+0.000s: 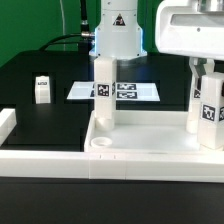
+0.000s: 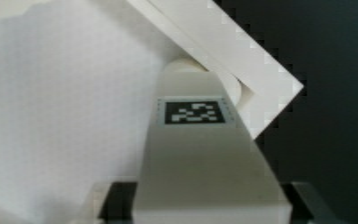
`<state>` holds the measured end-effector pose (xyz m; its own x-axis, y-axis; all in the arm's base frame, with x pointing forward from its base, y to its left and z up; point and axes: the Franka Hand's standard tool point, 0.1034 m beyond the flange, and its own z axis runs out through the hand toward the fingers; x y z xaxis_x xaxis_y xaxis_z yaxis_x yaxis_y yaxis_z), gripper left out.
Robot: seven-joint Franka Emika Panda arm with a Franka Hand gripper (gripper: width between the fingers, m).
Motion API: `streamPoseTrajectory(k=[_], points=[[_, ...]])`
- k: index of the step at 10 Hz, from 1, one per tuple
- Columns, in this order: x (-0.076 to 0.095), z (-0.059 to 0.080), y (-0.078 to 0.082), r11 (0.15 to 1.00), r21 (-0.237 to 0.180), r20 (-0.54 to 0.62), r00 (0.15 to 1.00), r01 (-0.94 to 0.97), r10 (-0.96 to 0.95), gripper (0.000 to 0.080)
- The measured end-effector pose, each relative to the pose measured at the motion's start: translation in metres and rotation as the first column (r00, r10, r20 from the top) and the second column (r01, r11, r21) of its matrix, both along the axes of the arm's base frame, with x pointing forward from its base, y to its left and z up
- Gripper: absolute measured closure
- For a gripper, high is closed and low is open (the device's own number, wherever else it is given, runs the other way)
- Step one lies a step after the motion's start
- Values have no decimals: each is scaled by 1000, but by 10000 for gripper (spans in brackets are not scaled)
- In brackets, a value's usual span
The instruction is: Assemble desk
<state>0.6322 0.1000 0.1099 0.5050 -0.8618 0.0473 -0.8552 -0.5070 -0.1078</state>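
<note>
The white desk tabletop (image 1: 150, 152) lies upside down at the front, raised rim up. My gripper (image 1: 105, 62) is shut on a white square-post leg (image 1: 103, 100) and holds it upright at the tabletop's corner on the exterior view's right. In the wrist view the leg (image 2: 202, 160), with its tag, fills the space between my dark fingers (image 2: 126, 200), and the gripper (image 2: 208, 202) clamps it over the white tabletop (image 2: 51, 100). Two more legs (image 1: 206, 102) stand upright, one at the tabletop's left corner and one at its right end. One loose leg (image 1: 42, 90) lies on the black table at the left.
The marker board (image 1: 135, 91) lies flat behind the leg at the tabletop's left corner. A low white border rail (image 1: 6, 124) runs along the left, another along the front (image 1: 50, 160). A large white blocky object (image 1: 195, 30) hangs at the upper right.
</note>
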Motion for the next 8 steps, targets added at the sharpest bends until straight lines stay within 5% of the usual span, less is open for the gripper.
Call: streamPoseTrajectory(k=[5,6,7,8], points=[[0,0,2,960,42,-11,961,278,-278,475],[0,0,3,959,44,-12,960,279,-279,342],[0,0,3,969,40,-10,969,245,-245,342],[1,1,3,978,36,-6,978,206,-206,196]])
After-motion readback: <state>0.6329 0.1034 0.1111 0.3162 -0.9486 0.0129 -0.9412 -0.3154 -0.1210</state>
